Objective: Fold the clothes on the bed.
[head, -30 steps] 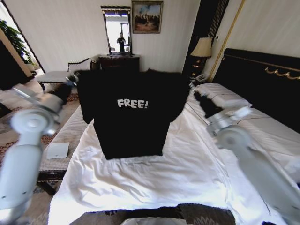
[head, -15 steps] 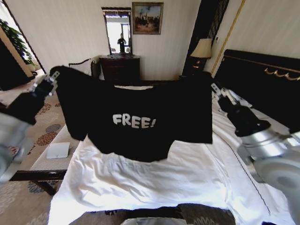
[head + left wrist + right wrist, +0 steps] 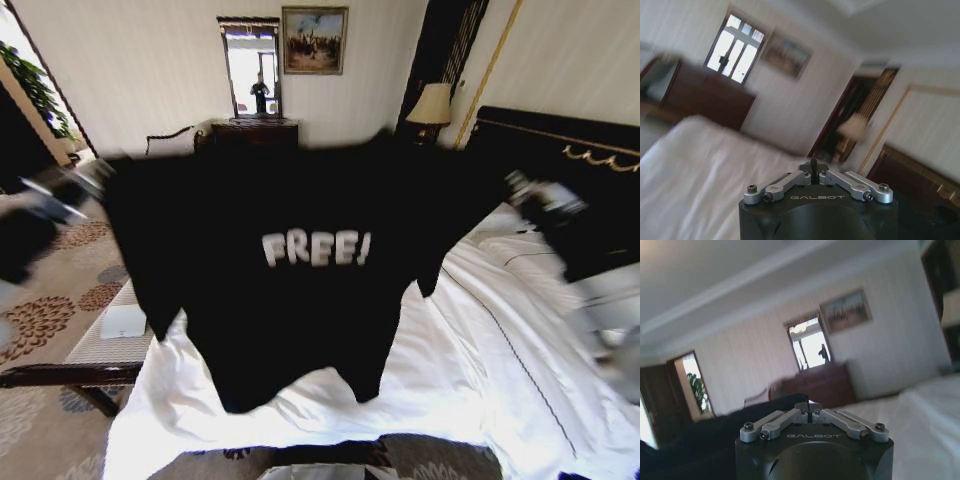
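Bed (image 3: 470,330) fills lower centre and right of head view: white sheet, rumpled and creased near lower edge of frame, smoother toward right. White pillows (image 3: 520,250) lie at mid right, against dark headboard (image 3: 560,160) with gold trim at upper right. Dark-framed bench (image 3: 95,345) with pale striped top stands at lower left, right beside bed. Small white rectangular box (image 3: 124,321) rests on bench top. Patterned carpet (image 3: 50,310) covers floor at left, brown flower shapes on beige.
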{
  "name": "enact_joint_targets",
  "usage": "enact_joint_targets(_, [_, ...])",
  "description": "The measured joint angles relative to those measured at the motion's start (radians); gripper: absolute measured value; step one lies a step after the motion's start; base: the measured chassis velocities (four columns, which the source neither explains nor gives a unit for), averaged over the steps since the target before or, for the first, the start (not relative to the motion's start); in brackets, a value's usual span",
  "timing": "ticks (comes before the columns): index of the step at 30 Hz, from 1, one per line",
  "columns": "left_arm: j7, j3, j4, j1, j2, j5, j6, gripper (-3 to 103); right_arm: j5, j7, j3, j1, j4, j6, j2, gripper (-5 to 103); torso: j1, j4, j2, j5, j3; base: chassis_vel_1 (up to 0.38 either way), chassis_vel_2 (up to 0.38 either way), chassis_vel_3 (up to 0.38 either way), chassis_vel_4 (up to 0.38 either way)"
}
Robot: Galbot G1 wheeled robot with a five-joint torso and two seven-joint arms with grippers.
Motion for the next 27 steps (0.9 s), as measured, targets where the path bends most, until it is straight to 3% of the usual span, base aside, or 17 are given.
enact_joint_targets(1, [0.000, 0.115, 0.047, -0.009, -0.027, 0.081, 0.011, 2, -0.016, 0.028, -0.102, 0.024, -0.051, -0.023, 0.014, 0, 0.000, 0.0001, 0.000, -0.0012, 0.000, 0.000, 0.000, 0.000, 0.000])
enact_joint_targets(2, [0.000, 0.115, 0.047, -0.009, -0.027, 0.081, 0.011, 2, -0.016, 0.028, -0.102, 0.024, -0.051, -0.023, 0.014, 0, 0.000, 0.0001, 0.000, -0.0012, 0.000, 0.000, 0.000, 0.000, 0.000])
enact_joint_targets(7, [0.021, 0.497, 0.386, -0.166, -0.136, 0.386, -0.003, 2, -0.116, 0.067, -0.430, 0.173, -0.361, -0.062, 0.077, 0, 0.000, 0.0000, 0.000, -0.0009, 0.000, 0.000, 0.000, 0.000, 0.000])
enact_joint_targets(8, [0.021, 0.497, 0.386, -0.166, -0.136, 0.386, -0.003, 2, -0.116, 0.067, -0.430, 0.173, -0.361, -0.062, 0.077, 0, 0.000, 0.0000, 0.000, -0.0009, 0.000, 0.000, 0.000, 0.000, 0.000])
enact_joint_targets(11, [0.036, 0.609, 0.532, -0.252, -0.196, 0.472, -0.035, 2, -0.171, 0.072, -0.534, 0.266, -0.514, -0.051, 0.123, 0, 0.001, -0.0003, 0.000, -0.0002, 0.000, 0.000, 0.000, 0.000, 0.000])
enact_joint_targets(16, [0.046, 0.619, 0.562, -0.279, -0.223, 0.482, -0.066, 2, -0.180, 0.048, -0.540, 0.300, -0.536, -0.010, 0.143, 0, 0.001, -0.0001, 0.000, -0.0003, 0.000, 0.000, 0.000, 0.000, 0.000])
enact_joint_targets(18, [0.053, 0.593, 0.530, -0.271, -0.222, 0.464, -0.085, 2, -0.180, -0.001, -0.512, 0.300, -0.511, 0.029, 0.137, 0, 0.000, -0.0001, 0.000, -0.0006, 0.000, 0.000, 0.000, 0.000, 0.000])
enact_joint_targets(21, [0.060, 0.549, 0.477, -0.261, -0.216, 0.423, -0.108, 2, -0.179, -0.041, -0.481, 0.299, -0.476, 0.069, 0.127, 0, 0.000, 0.0000, 0.000, -0.0006, 0.000, 0.000, 0.000, 0.000, 0.000])
enact_joint_targets(25, [0.060, 0.432, 0.346, -0.302, -0.168, 0.286, -0.156, 2, -0.153, -0.146, -0.402, 0.313, -0.368, 0.185, 0.077, 0, 0.000, 0.0000, 0.000, -0.0004, 0.000, 0.000, 0.000, 0.000, 0.000])
enact_joint_targets(27, [0.058, 0.419, 0.335, -0.318, -0.154, 0.264, -0.161, 2, -0.145, -0.158, -0.391, 0.319, -0.354, 0.200, 0.065, 0, 0.000, 0.0000, 0.000, -0.0004, 0.000, 0.000, 0.000, 0.000, 0.000])
